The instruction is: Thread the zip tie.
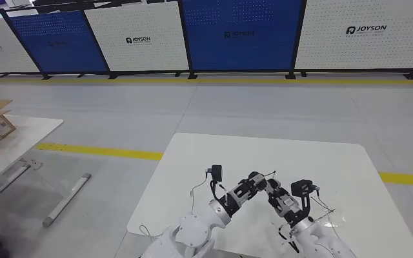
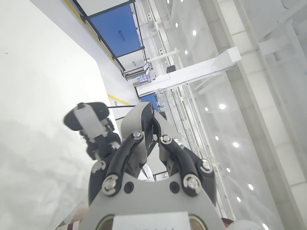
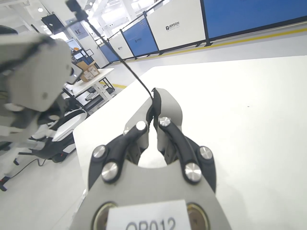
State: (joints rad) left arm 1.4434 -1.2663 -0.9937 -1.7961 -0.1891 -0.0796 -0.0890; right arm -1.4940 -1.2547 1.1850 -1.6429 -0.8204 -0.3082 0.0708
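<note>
Above the worktop (image 3: 239, 101), the right gripper (image 3: 153, 96) pinches one end of the tie (image 3: 124, 63), whose far end meets, at the tie head, a strip running to the left gripper, and the left gripper (image 2: 150, 118), pressed together beside it, grips that strip; no loop shows, but threading looks done.

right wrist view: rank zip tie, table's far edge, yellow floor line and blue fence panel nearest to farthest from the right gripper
1. zip tie, clamped in the right gripper
2. table's far edge, ahead of it
3. yellow floor line, beyond the table
4. blue fence panel, behind that line
</note>
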